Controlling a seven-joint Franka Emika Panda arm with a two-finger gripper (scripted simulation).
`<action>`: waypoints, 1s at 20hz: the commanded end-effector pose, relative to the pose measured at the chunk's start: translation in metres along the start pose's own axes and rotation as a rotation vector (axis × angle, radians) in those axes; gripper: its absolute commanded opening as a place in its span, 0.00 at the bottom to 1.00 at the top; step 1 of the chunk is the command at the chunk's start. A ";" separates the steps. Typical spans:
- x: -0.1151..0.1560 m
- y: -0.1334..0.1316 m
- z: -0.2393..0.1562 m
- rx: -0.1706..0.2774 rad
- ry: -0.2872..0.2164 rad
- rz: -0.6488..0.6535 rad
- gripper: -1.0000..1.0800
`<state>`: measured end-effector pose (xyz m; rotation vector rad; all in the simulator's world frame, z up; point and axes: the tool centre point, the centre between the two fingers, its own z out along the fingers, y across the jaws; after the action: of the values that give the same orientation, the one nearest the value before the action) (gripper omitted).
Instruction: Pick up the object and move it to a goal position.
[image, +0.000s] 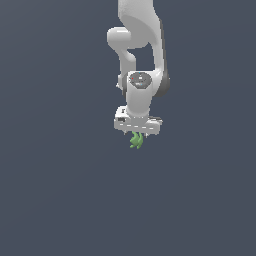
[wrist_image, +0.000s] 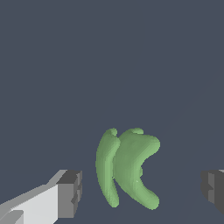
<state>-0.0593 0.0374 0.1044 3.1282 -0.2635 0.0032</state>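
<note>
The gripper (wrist_image: 140, 192) is spread wide, its fingers (wrist_image: 70, 192) standing apart on either side of the green object (wrist_image: 129, 168), likely lined up for a pinch.

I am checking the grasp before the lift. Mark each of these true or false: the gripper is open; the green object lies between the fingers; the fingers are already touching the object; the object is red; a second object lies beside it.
1. The gripper is open. True: in the wrist view its fingers stand well apart.
2. The green object lies between the fingers. True.
3. The fingers are already touching the object. False: a gap shows on each side of it in the wrist view.
4. The object is red. False: it is matte green.
5. A second object lies beside it. False: both views show only this one cluster of curved prongs.
</note>
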 end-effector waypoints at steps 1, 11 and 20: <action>-0.007 -0.004 0.006 0.001 -0.001 0.012 0.96; -0.010 -0.006 0.016 0.002 -0.003 0.015 0.96; -0.012 -0.006 0.054 0.002 -0.002 0.018 0.96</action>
<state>-0.0701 0.0452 0.0548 3.1278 -0.2903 -0.0018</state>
